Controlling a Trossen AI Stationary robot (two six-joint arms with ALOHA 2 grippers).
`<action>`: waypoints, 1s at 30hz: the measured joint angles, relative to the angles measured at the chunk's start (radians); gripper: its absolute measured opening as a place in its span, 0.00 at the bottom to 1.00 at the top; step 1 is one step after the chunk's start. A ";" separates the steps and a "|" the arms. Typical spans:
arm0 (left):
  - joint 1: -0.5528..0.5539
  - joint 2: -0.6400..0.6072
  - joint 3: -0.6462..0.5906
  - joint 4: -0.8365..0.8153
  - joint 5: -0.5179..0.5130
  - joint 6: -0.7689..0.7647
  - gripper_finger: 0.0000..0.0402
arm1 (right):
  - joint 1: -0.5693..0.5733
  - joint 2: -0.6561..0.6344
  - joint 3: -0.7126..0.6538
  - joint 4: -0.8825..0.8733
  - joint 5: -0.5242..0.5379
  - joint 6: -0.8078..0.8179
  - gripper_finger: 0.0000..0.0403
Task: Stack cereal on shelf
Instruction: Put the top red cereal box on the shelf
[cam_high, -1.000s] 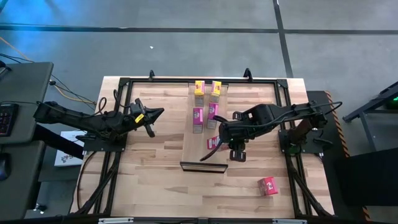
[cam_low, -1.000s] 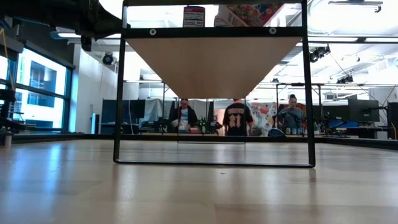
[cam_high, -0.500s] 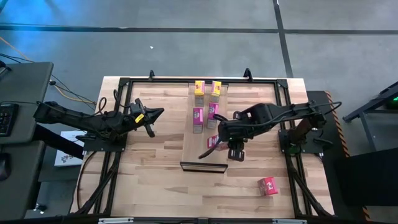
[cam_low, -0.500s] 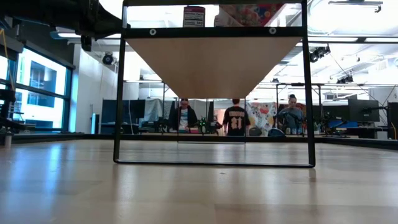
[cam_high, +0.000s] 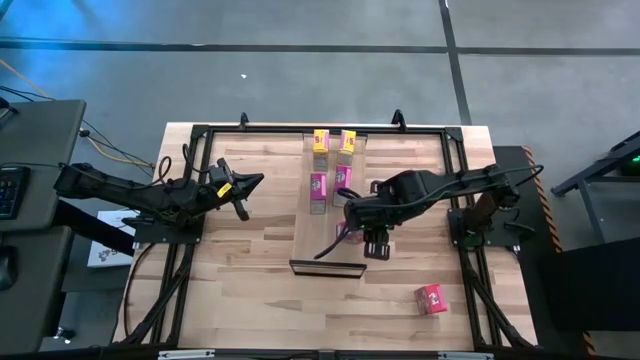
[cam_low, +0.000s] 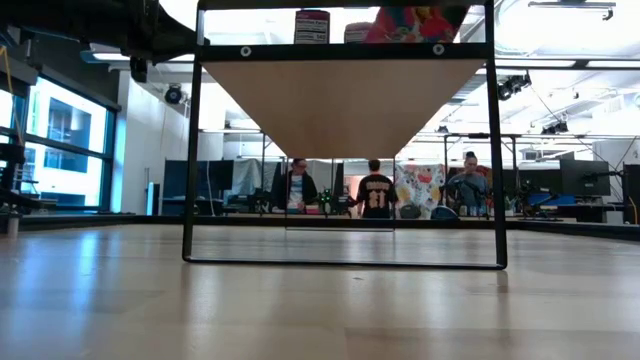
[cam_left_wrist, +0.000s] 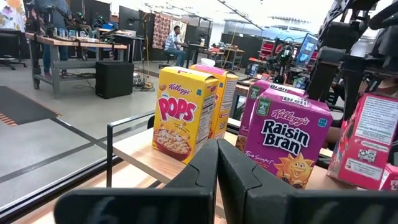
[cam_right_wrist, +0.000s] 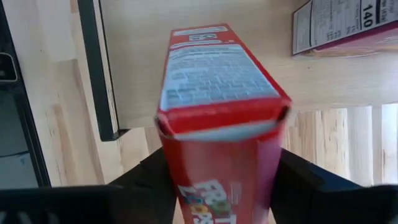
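1. Six small cardboard cereal boxes can be counted: two yellow, two pink-magenta, two red.
2. The long, pale, smooth wooden shelf (cam_high: 325, 225) with its dark metal front edge lies inside the black metal frame (cam_high: 200, 135) on the butcher-block bench (cam_high: 250, 280).
3. The two yellow Pops boxes (cam_high: 320, 141) stand side by side at the far end of the shelf; the second one (cam_high: 347, 142) is just beside the first.
4. The two pink-magenta Raisin Bran boxes sit nearer along the shelf: one (cam_high: 318, 186) to the left, the other (cam_high: 342, 177) just beside it.
5. One red Froot Loops box (cam_right_wrist: 217, 112) stands between the fingers of the right gripper (cam_right_wrist: 217, 186) over the shelf near its right side; the jaws flank it at a middling width, and whether they press it or have let go cannot be told.
6. In the low view that red box (cam_low: 415, 22) shows tilted above the shelf's front edge.
7. The second red box (cam_high: 432, 298) lies alone on the bench, well apart from the shelf, toward the near right corner.
8. The left gripper (cam_high: 250, 184) hangs to the left of the shelf with its two fingers (cam_left_wrist: 205, 171) pressed together, holding nothing.
9. Three people (cam_low: 375, 190) are in the room beyond the bench.
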 joint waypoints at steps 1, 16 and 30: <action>0.000 0.000 0.000 0.000 0.000 0.000 0.00 | 0.000 0.000 0.000 0.003 0.000 0.000 0.47; 0.000 0.000 0.000 0.000 0.000 -0.008 0.00 | 0.000 -0.007 0.000 -0.040 -0.046 -0.064 0.53; -0.002 0.000 0.000 -0.015 0.015 -0.028 0.00 | 0.143 -0.059 -0.001 -0.035 0.225 -0.054 0.46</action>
